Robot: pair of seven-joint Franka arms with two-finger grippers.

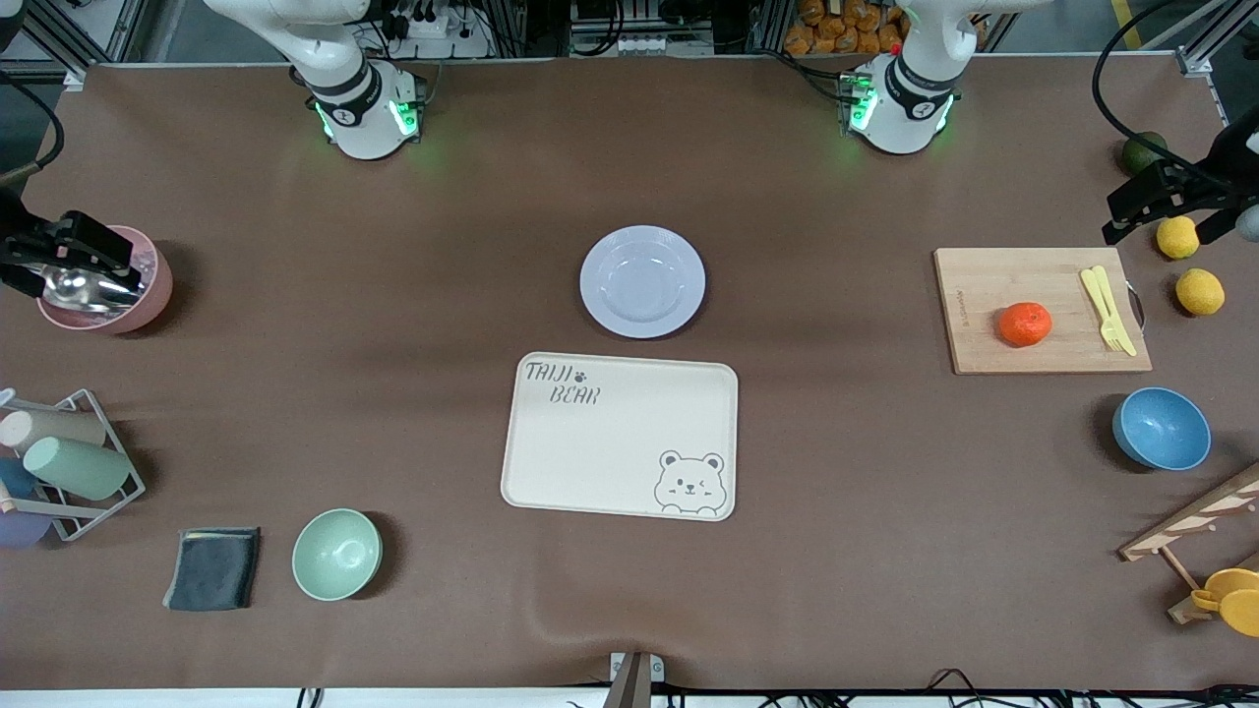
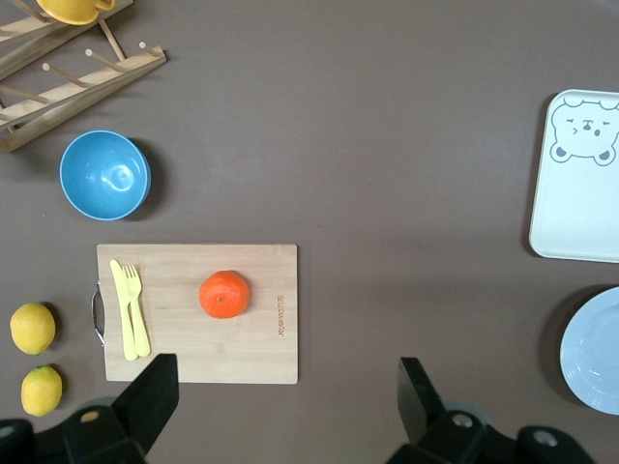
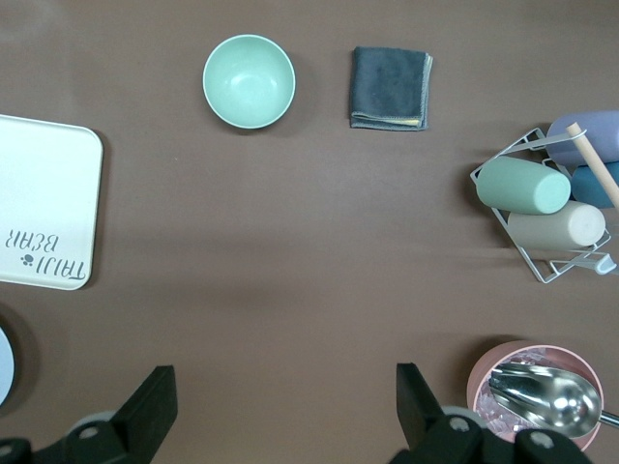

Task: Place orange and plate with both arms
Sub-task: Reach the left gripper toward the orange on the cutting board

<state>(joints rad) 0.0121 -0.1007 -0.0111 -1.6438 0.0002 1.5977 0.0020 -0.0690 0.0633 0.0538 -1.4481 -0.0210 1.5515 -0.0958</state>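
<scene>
On a wooden cutting board (image 1: 1041, 311) toward the left arm's end sits the orange (image 1: 1025, 324); the plate (image 1: 642, 281) lies mid-table, beside the bear tray (image 1: 620, 435). Left gripper (image 2: 285, 394) and right gripper (image 3: 285, 398) hover with fingers spread, empty.

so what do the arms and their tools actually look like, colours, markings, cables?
Both arms are white with black joint bands and green status lights near the base. Black cables trail from the bases, and a thick black cable loops by the left arm's end. The left tool and right tool are black, with two wedge-shaped fingers on a black body with small round fittings.
</scene>
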